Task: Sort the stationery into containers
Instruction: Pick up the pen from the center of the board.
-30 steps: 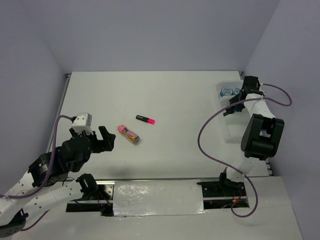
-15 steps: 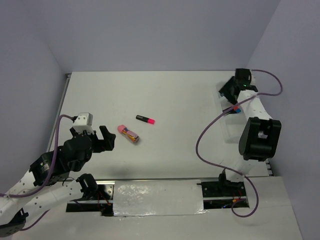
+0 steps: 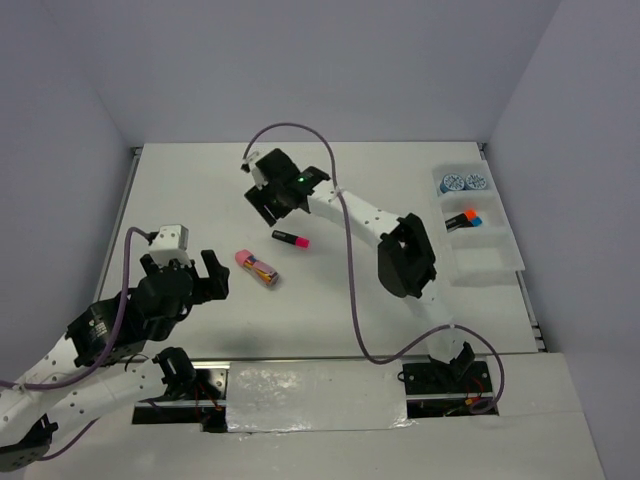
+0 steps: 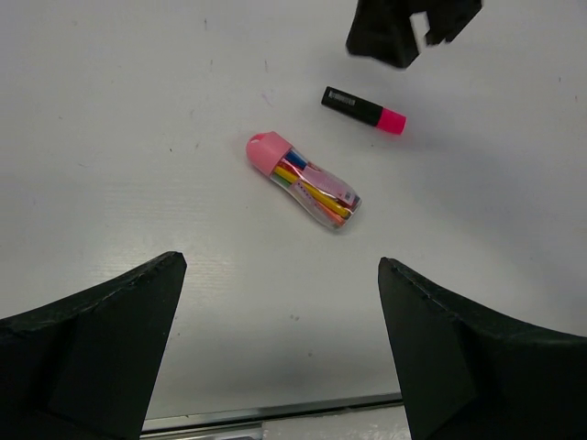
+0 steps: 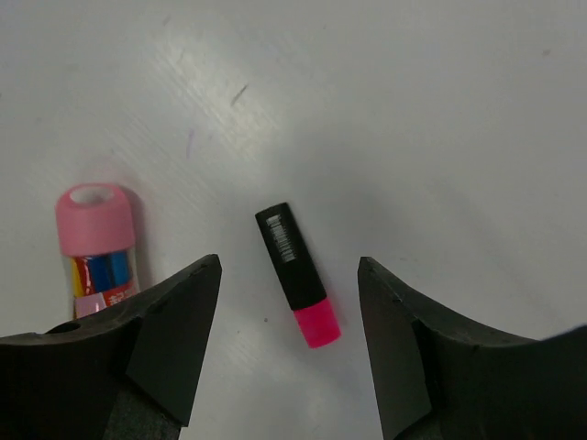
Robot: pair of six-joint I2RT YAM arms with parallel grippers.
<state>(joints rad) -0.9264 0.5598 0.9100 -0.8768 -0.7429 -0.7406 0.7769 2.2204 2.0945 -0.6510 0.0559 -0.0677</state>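
Far to the left of the pink highlighter (image 3: 291, 238), the left hand (image 4: 280, 275) hangs over the white surface (image 3: 200, 190). Its fingers are wide apart and it holds nothing. Just left of the highlighter lies the pink packet (image 3: 257, 267), close to it but not touching.

Right above the highlighter hangs the right hand (image 5: 289, 266). Its fingers are apart, one on each side of the highlighter, and they do not touch it.

Well to the right of the highlighter stand the clear trays (image 3: 485, 262). The back one holds two round blue-and-white things (image 3: 462, 182). The middle one holds an orange and a blue highlighter (image 3: 468, 217). The near one looks empty.

Some things could go wrong. The highlighter is round and smooth, so if one finger touches it first it may roll or spin away. If the hand comes down a bit too far left, a finger could knock the packet. The way to the trays is long, so a weak pinch near the cap could let the highlighter slip and drop. If the left hand goes for the packet just then, the two arms could bump.
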